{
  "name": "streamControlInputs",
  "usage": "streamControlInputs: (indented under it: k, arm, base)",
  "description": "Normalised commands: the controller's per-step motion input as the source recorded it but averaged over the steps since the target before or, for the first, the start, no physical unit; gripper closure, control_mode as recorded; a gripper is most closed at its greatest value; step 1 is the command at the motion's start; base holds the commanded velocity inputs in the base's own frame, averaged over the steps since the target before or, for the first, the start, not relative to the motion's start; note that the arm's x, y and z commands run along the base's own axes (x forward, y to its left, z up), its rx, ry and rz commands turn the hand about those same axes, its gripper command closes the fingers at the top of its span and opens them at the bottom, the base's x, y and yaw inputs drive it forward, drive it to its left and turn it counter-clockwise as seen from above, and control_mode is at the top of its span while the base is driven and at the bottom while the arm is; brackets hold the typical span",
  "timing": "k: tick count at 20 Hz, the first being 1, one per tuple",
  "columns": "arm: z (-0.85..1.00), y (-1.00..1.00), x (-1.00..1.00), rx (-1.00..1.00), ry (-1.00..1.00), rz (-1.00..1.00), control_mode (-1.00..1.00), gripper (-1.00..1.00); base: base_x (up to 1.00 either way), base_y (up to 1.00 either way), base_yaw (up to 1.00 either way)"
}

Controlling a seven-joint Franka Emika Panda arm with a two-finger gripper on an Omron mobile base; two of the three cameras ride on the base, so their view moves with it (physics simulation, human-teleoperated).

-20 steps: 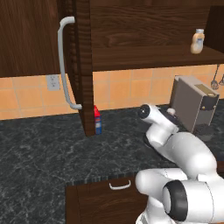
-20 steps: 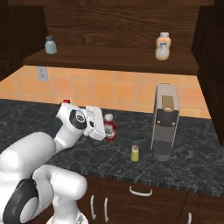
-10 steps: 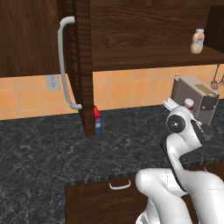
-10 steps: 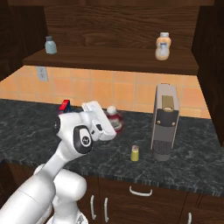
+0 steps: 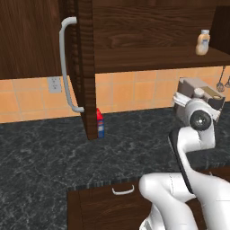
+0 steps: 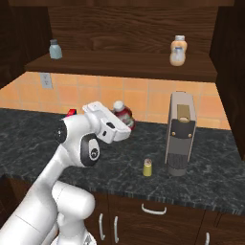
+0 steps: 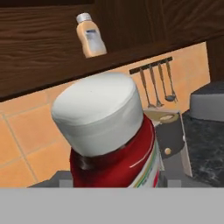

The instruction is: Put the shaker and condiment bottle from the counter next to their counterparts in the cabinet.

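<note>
Counter: one shaker; gripper clamped on one condiment bottle; cabinet: two bottles.

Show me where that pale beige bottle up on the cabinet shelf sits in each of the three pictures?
Left base view: pale beige bottle at the upper right, standing on the cabinet shelf.
Right base view: upper right of centre, on the same shelf, above the tall grey appliance.
Hand view: upper left, leaning because the camera is tilted, behind the white-capped red condiment bottle.
Shared landmark: the dark wooden shelf beneath it.
</note>
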Motion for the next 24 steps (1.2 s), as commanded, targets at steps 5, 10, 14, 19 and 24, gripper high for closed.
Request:
streamControlInputs:
  k: [5, 10, 14, 19, 24]
  arm:
    - [1.00, 0.11, -0.30, 0.01, 0.29, 0.07, -1.00, 1.00]
    - [1.00, 0.00, -0.10, 0.02, 0.14, 0.10, -1.00, 1.00]
    - [0.50, 0.08, 0.00, -0.02, 0.02, 0.09, -1.00, 1.00]
    - [0.56, 0.00, 0.03, -0.01, -0.25, 0.04, -1.00, 1.00]
    - [0.36, 0.00, 0.16, 0.00, -0.24, 0.00, -1.00, 1.00]
  base:
    - [0.00, 0.00, 0.00]
    - [0.00, 0.00, 0.00]
    - [0.00, 0.00, 0.00]
    - [0.00, 0.00, 0.00]
    - [0.00, 0.00, 0.00]
